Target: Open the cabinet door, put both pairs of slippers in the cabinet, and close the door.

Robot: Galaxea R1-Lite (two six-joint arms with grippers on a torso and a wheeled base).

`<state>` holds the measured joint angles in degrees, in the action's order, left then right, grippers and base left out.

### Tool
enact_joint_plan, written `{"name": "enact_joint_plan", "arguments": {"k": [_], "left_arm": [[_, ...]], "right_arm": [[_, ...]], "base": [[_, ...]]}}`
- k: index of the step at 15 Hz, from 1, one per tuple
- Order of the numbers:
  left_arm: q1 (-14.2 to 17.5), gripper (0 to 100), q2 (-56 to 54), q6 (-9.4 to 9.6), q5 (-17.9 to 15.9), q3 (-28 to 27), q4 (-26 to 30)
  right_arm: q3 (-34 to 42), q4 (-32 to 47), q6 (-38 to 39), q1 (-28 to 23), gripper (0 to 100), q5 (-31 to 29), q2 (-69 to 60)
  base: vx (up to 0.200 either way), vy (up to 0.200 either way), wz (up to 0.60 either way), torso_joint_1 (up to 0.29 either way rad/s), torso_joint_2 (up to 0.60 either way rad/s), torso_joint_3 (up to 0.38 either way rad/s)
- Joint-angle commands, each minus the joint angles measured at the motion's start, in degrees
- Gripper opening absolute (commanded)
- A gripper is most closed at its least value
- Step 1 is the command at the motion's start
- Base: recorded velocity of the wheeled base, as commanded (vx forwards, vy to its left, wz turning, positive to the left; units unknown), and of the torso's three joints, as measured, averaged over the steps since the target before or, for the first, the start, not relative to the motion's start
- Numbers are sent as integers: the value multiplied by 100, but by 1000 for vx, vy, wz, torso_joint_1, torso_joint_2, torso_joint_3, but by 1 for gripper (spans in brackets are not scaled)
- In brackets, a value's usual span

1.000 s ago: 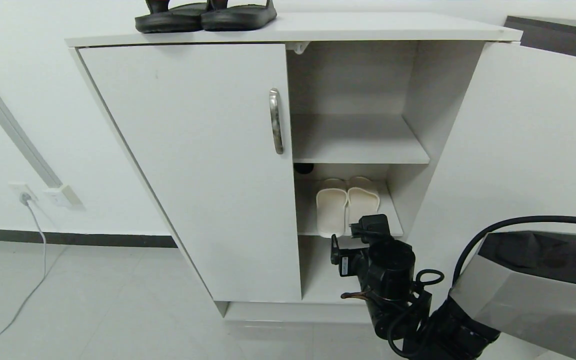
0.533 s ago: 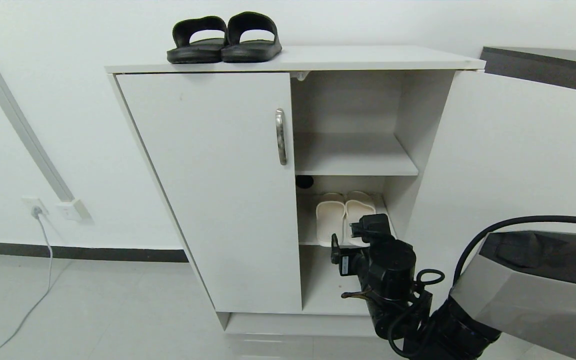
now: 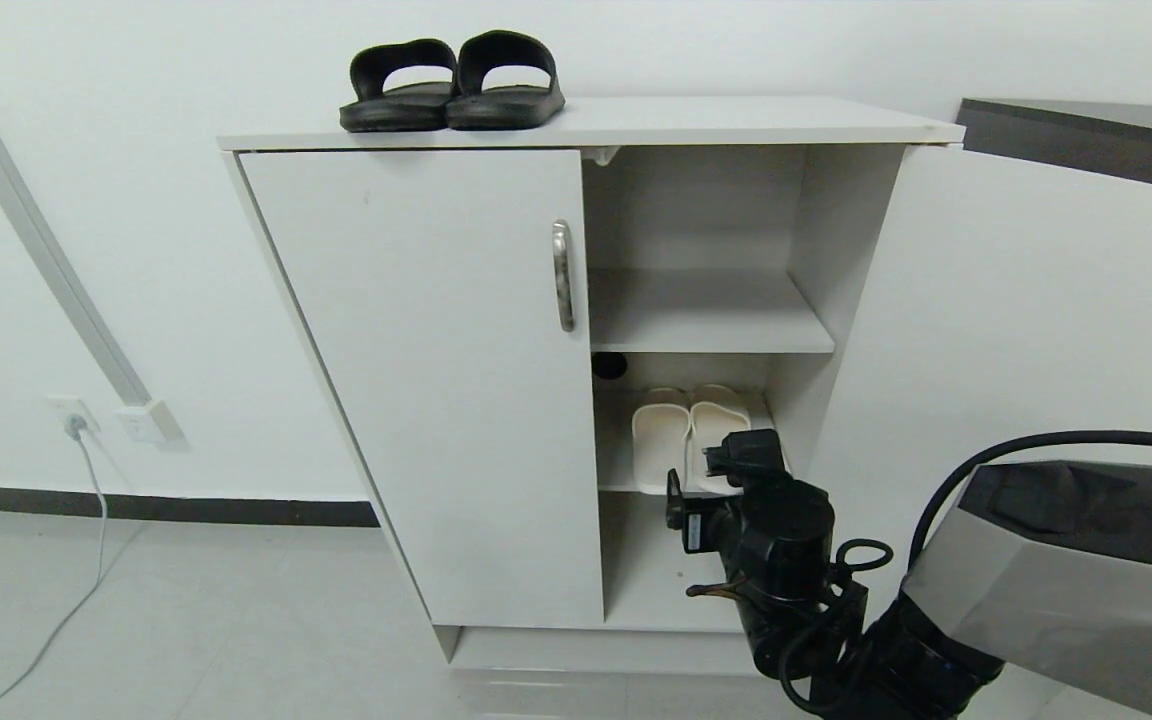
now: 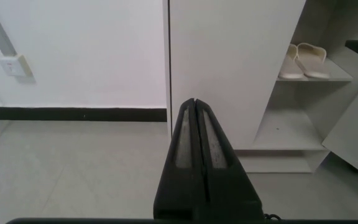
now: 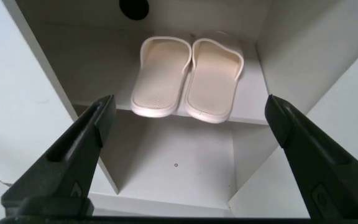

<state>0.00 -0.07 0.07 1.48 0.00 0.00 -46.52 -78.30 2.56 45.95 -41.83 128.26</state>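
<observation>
A black pair of slippers (image 3: 451,85) stands on top of the white cabinet (image 3: 736,120), towards its left. A cream pair of slippers (image 3: 691,432) (image 5: 188,84) lies on the middle shelf inside, side by side. The cabinet's right door (image 3: 1016,330) is swung wide open; the left door (image 3: 426,380) with a metal handle (image 3: 562,276) is closed. My right gripper (image 3: 706,475) (image 5: 188,109) is open, empty, just in front of the cream pair and slightly below that shelf. My left gripper (image 4: 194,109) is shut on nothing, well above the floor, facing the closed door.
The upper shelf (image 3: 711,310) and the bottom compartment (image 5: 173,168) are bare. A dark round hole (image 5: 133,7) marks the back panel. A wall socket with a cable (image 3: 71,425) sits low to the left. A grey surface (image 3: 1086,125) stands behind the open door.
The whole head picture has shifted, bringing the cabinet top and black slippers fully into view: the camera moved. The right gripper stays open in front of the cream slippers.
</observation>
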Motion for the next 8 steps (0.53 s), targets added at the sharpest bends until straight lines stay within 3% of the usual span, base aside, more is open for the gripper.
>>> {"name": "enact_joint_plan", "arguments": {"k": [1, 8], "left_arm": [[0, 0, 7, 1, 2, 0, 0], [0, 0, 7, -7, 2, 0, 0]], "right_arm": [[3, -1, -1, 2, 100, -1, 24], [64, -1, -10, 11, 100, 25, 6]], "base": [[0, 0, 0, 0, 0, 0], [0, 200, 0, 3, 4, 3]]}}
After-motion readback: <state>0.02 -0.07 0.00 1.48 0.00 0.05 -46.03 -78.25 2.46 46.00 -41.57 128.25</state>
